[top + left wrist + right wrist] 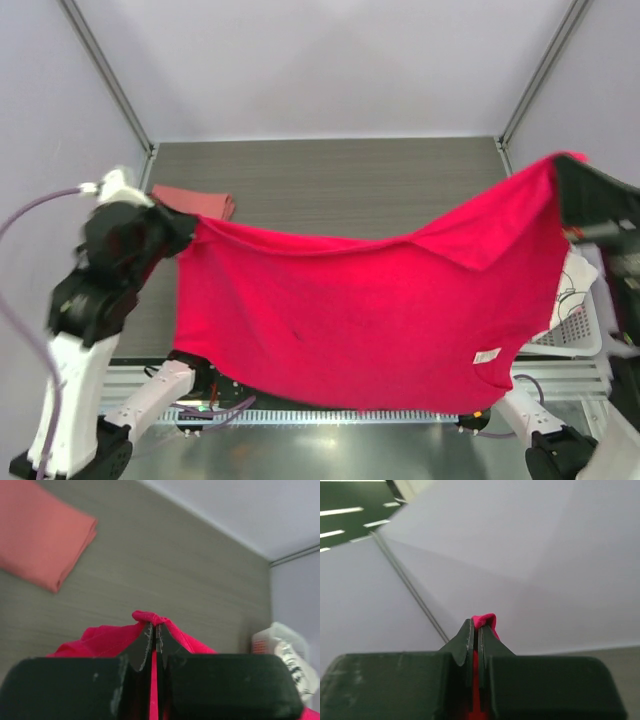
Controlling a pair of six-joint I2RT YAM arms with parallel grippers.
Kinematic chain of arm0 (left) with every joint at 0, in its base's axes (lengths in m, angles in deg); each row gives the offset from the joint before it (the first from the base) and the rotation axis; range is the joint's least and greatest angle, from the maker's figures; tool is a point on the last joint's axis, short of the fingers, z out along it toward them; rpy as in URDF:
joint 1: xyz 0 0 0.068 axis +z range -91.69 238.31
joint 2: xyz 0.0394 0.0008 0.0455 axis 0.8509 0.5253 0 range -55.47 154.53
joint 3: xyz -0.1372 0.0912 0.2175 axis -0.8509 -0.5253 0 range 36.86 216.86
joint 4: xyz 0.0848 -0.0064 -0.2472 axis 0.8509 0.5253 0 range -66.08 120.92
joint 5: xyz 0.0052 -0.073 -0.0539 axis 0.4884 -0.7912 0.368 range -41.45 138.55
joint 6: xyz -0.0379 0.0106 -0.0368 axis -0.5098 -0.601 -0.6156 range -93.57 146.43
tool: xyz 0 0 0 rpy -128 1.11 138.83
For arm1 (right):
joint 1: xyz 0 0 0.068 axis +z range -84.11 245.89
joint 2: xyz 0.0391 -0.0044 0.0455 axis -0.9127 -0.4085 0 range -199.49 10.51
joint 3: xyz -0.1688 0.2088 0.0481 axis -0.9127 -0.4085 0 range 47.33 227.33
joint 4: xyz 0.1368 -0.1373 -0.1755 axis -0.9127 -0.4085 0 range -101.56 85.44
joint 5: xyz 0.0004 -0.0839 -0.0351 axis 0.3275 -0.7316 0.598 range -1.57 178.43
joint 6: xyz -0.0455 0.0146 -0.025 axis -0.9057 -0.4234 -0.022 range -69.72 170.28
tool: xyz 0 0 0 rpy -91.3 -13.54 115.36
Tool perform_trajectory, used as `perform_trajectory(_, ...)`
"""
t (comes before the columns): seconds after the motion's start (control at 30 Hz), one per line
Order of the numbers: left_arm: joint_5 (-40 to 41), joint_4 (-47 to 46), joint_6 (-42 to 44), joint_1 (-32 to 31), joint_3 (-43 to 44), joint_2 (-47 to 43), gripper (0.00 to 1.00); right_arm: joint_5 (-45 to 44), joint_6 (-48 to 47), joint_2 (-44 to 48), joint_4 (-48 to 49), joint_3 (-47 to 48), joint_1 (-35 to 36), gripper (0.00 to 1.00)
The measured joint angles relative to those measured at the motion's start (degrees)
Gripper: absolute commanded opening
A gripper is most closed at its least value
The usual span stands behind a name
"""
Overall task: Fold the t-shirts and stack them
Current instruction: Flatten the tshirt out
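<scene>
While I hold the bright crimson-magenta short-sleeved cloth t-shirt stretched in the air, the top view shows my main worry. It hangs from two small pinches, so a jerk or arms pulling too far apart could tear a corner free and drop it in a heap. Its lower hem drapes past the near edge of the grey wood-grain table over the arm bases, where it might snag on cables. The left end effector is clamped on one corner and the right end effector on the other, higher. The cloth therefore sags in the middle, one flap is folded over near the right, and a small white tag sits low. A folded salmon-pink shirt lies by the table's left edge. A white shirt with black print rests in a white mesh basket at the right edge.

From the left wrist, the end effector is pressed together on only a thin nub of crimson cloth, a shallow bite that could slip. The salmon shirt lies flat beyond.

From the right wrist, the end effector likewise pinches a tiny crimson tuft against the pale wall, equally marginal.
</scene>
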Motion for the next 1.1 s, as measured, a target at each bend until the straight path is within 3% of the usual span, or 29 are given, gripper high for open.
perform_trajectory(0.2, 0.33, -9.77, -4.13, 0.00, -17.81, 12.00, 0.00, -6.47, 0.39, -10.38, 6.21, -23.61, 0.00, 0.01)
perform_trajectory(0.4, 4.00, -21.20, -8.33, 0.74, -22.58, 25.07, 0.00, -10.49, 2.43, -25.33, 14.71, -42.01, -0.11, 0.01)
perform_trajectory(0.57, 4.61, -31.63, -11.50, 3.91, -18.56, 42.58, 0.00, -11.91, 3.96, -39.56, 24.68, -41.88, -0.70, 0.01)
perform_trajectory(0.73, 3.08, -35.60, -13.18, 6.60, -2.21, 64.76, 0.00, -10.34, 6.27, -58.42, 30.36, -26.60, -3.76, 0.01)
perform_trajectory(0.77, 2.75, -35.34, -13.27, 6.93, 0.98, 67.67, 0.17, -9.49, 6.64, -62.97, 31.43, -21.81, -4.61, 0.09)
perform_trajectory(0.8, 2.34, -35.65, -13.07, 7.32, 4.55, 70.86, 0.40, -8.72, 6.75, -66.49, 31.28, -17.42, -5.18, 0.30)
perform_trajectory(0.83, 1.84, -35.39, -12.70, 7.76, 8.48, 73.88, 0.68, -7.82, 6.86, -69.66, 30.91, -12.85, -5.53, 0.67)
perform_trajectory(0.87, 1.42, -34.56, -12.57, 8.07, 12.24, 76.22, 0.99, -7.30, 6.99, -73.26, 30.77, -7.72, -5.86, 0.75)
perform_trajectory(0.97, 1.73, -30.84, -12.20, 8.87, 23.06, 81.02, 1.00, -6.25, 6.25, -79.14, 28.24, 2.80, -6.62, 0.80)
perform_trajectory(1.1, 3.87, -26.64, -9.64, 8.96, 22.99, 77.02, 1.00, -5.31, 6.84, -74.38, 26.23, -3.06, -6.47, 0.77)
